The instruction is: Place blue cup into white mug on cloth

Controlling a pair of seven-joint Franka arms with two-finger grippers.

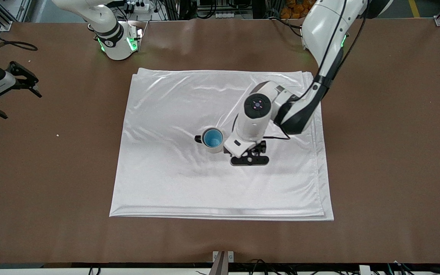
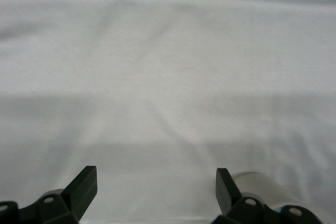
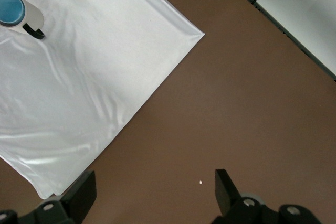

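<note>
on the one cloth (image 1: 174, 183), one blue cup (image 1: 213, 138) sits inside one white mug (image 1: 217, 148); both grippers released.

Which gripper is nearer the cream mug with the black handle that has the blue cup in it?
Left. The left gripper hangs open over the glossy white cloth right beside the cream mug; the right gripper waits open at the right arm's end of the table.

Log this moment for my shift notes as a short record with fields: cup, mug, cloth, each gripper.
blue cup: sits inside the white mug
white mug: upright on the cloth, black handle toward the right arm's end
cloth: spread flat on the table, lightly creased
left gripper: open, empty, over the cloth beside the mug
right gripper: open, empty, waits over the bare table at the right arm's end
</note>
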